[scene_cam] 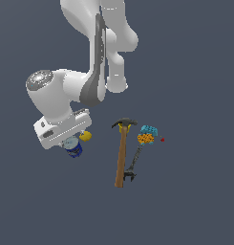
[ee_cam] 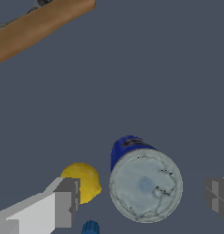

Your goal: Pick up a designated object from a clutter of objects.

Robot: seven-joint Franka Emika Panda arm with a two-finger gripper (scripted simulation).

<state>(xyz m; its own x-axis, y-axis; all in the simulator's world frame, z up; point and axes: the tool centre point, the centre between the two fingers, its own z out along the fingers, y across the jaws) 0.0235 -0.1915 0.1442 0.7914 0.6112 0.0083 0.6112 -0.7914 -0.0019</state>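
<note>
Hovering over the blue can (scene_cam: 74,147), the gripper (scene_cam: 70,143) sits low at the exterior view's left, the can's top plainly visible just below its white body. That placement reads as a straight-down approach, chosen so the fingers can drop either side of the can. The lemon (scene_cam: 86,136) lies just beside the can, toward the exterior view's right. Well apart on that side lie the hammer (scene_cam: 122,153), the dark clamp tool (scene_cam: 132,165), the cyan-and-orange block (scene_cam: 147,134) and a tiny red speck (scene_cam: 162,139); none of these crowds the approach.

From the wrist view, the can (ee_cam: 143,183) shows its silvery-grey lid face-on, with a strip of blue wall beyond it. The fingers (ee_cam: 63,203) are spread wide: one shows at each side of the picture, with the can between them and clear gaps to both, so nothing is gripped yet. The lemon (ee_cam: 82,180) sits right against the near finger's tip, and I judge it the main nuisance, since closing could nudge it into the can. A tiny blue piece (ee_cam: 90,227) lies near that finger too. The hammer's wooden handle (ee_cam: 38,25) runs across the far corner, out of the way.
</note>
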